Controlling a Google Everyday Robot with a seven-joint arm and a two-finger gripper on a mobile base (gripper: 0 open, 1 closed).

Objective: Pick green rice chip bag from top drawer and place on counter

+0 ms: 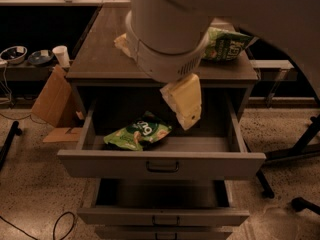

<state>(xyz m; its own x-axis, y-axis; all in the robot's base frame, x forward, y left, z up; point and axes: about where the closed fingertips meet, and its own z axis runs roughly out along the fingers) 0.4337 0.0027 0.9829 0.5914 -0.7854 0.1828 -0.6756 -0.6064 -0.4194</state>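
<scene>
The green rice chip bag [139, 133] lies flat in the left half of the open top drawer [160, 165], behind its front panel. My gripper [183, 103], pale yellow, hangs from the big white arm [167, 34] high above the drawer, right of the bag and well above it, not touching it. The counter [97, 59] is the dark top above the drawer; the arm hides its middle. A darker green bag [227, 43] with pale block lettering lies on the counter's right side.
The drawer below [160, 216] is also pulled partly out. A pale part of my gripper peeks out left of the arm. Cardboard [52, 101], a paper cup [61, 55] and bowls [15, 54] sit at the left. Black stand legs [300, 149] are at the right.
</scene>
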